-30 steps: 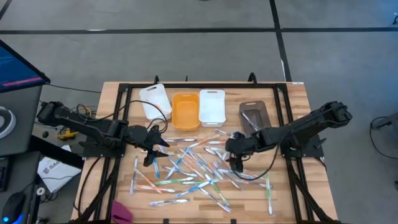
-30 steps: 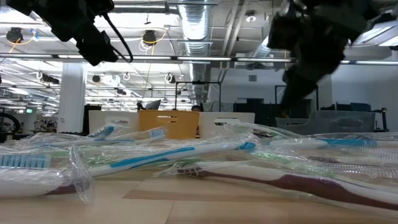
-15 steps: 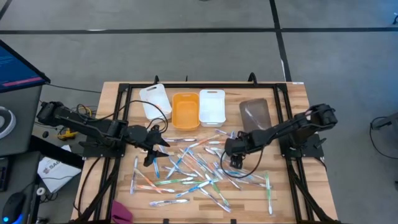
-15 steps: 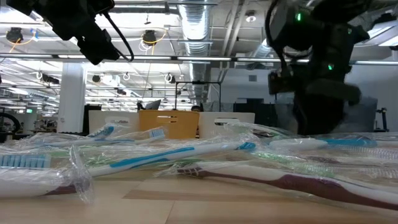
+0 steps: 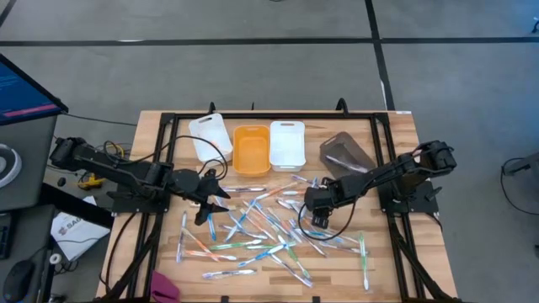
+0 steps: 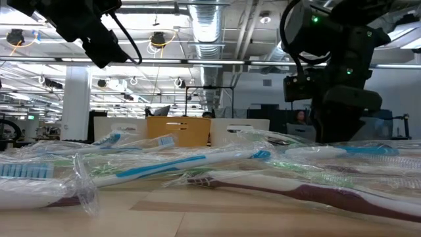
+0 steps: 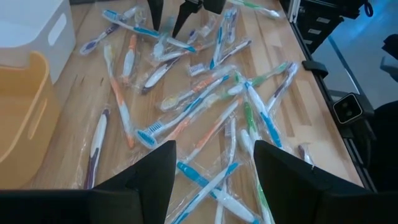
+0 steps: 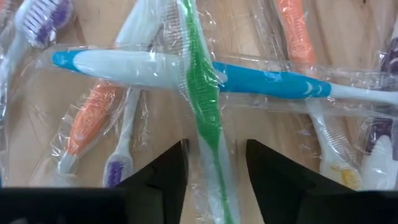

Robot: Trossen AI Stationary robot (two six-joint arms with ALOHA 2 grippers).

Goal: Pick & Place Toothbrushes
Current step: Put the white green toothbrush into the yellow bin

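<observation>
**Even overhead light, glare on the wrappers**

Bright, even light falls from above; ceiling lamps [image 6: 158, 39] glow in the low view. Shadows on the wooden table [image 5: 156, 143] are faint. Clear wrappers around the toothbrushes [image 8: 199, 106] catch white glare. In the low view the nearest wrapped brushes are soft and out of focus.

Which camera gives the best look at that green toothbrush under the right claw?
The right wrist view: the green toothbrush fills it, wrapped in clear plastic, crossing a blue and white one. From above it is tiny under the right gripper; the low view hides it.
</observation>
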